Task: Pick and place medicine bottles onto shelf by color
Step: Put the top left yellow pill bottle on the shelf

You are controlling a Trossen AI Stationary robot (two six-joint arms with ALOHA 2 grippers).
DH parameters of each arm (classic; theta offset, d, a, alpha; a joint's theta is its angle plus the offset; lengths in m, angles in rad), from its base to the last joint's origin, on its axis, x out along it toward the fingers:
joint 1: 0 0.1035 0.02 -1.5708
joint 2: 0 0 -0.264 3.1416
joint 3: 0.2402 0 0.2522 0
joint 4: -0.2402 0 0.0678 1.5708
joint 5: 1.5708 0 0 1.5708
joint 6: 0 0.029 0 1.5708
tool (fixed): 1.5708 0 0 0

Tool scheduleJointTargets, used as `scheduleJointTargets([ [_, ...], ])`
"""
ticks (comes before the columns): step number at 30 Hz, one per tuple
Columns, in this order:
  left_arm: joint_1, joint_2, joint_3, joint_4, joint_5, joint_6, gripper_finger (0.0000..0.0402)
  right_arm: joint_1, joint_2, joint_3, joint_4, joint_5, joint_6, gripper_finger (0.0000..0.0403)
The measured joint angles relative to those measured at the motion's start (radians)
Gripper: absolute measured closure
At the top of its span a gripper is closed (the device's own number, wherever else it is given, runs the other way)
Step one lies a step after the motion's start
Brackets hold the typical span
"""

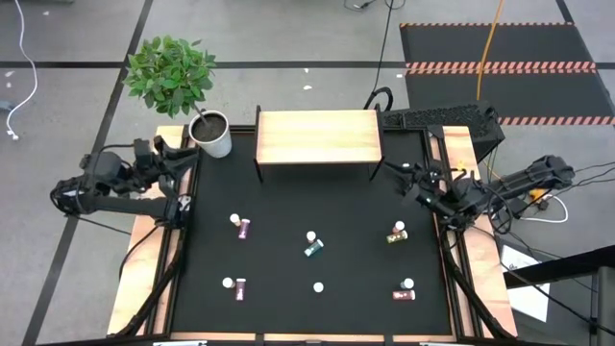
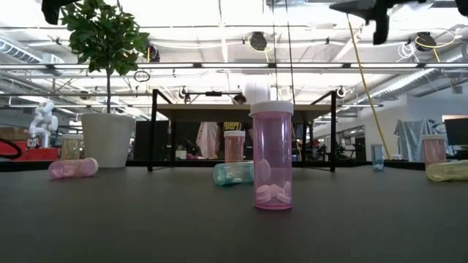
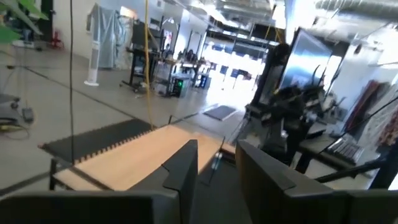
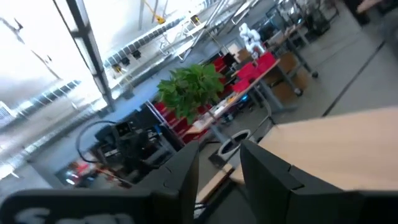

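Several small white-capped bottles are on the black mat: a pink one point(image 1: 240, 227), a teal one point(image 1: 312, 246), a yellow one point(image 1: 396, 233), pink ones at the near left point(image 1: 233, 286) and near right point(image 1: 405, 292), and one seen cap-up point(image 1: 318, 286). In the low view a pink bottle point(image 2: 272, 156) stands upright in the middle and a teal one point(image 2: 234, 173) lies on its side. The wooden shelf point(image 1: 317, 137) stands on thin dark legs at the far middle. My left gripper point(image 1: 184, 160) hangs at the mat's far left, open and empty. My right gripper point(image 1: 407, 179) hangs right of the shelf, open and empty.
A white pot point(image 1: 213, 135) with a leafy plant point(image 1: 171, 72) stands at the far left corner, close to my left gripper. Wooden rails point(image 1: 461, 279) border the mat on both sides. A dark keyboard-like unit point(image 1: 437, 117) lies beyond the mat's far right corner.
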Motion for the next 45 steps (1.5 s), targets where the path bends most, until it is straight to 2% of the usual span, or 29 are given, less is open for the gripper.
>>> scheduleJointTargets([
  [4,0.0,0.0,-0.001,-0.124,-0.007,-0.011,0.0289,-0.027,0.041,0.017,-0.002,-0.028,-0.002,0.0289],
  [7,0.0,0.0,-0.002,-0.204,-0.074,-0.024,0.0289,-0.052,0.045,0.017,-0.016,-0.102,0.061,0.0289],
  [10,0.0,0.001,-0.002,-0.201,-0.095,-0.01,0.0289,-0.077,0.053,0.017,-0.038,-0.161,0.085,0.0289],
  [15,0.0,0.031,-0.002,-0.103,-0.094,0.088,0.0289,-0.114,0.052,0.017,-0.127,-0.171,0.068,0.0289],
  [18,0.0,0.08,-0.002,-0.062,-0.094,0.186,0.0288,-0.148,0.048,0.017,-0.229,-0.269,0.094,0.0289],
  [21,0.0,0.161,-0.002,-0.002,-0.089,0.266,0.0288,-0.169,0.049,0.017,-0.411,-0.338,0.149,0.0289],
  [25,-0.001,0.292,-0.002,0.229,-0.021,0.297,0.0288,-0.171,0.075,0.016,-0.683,-0.378,0.233,0.0289],
  [27,0.0,0.352,-0.002,0.318,-0.021,0.295,0.0288,-0.171,0.078,0.015,-0.702,-0.408,0.23,0.0289],
  [31,0.0,0.442,-0.001,0.394,-0.024,0.232,0.0288,-0.187,0.066,0.036,-0.671,-0.486,0.138,0.0289],
  [34,-0.005,0.483,0.05,0.341,0.017,0.194,0.0288,-0.189,0.069,0.08,-0.741,-0.501,0.126,0.0289],
  [39,-0.015,0.529,0.164,0.167,0.001,0.211,0.0288,-0.188,0.118,0.131,-0.892,-0.512,0.09,0.0289],
  [45,0.044,0.53,0.297,-0.034,-0.017,0.243,0.0288,-0.171,0.207,0.246,-0.897,-0.554,0.112,0.0289],
])
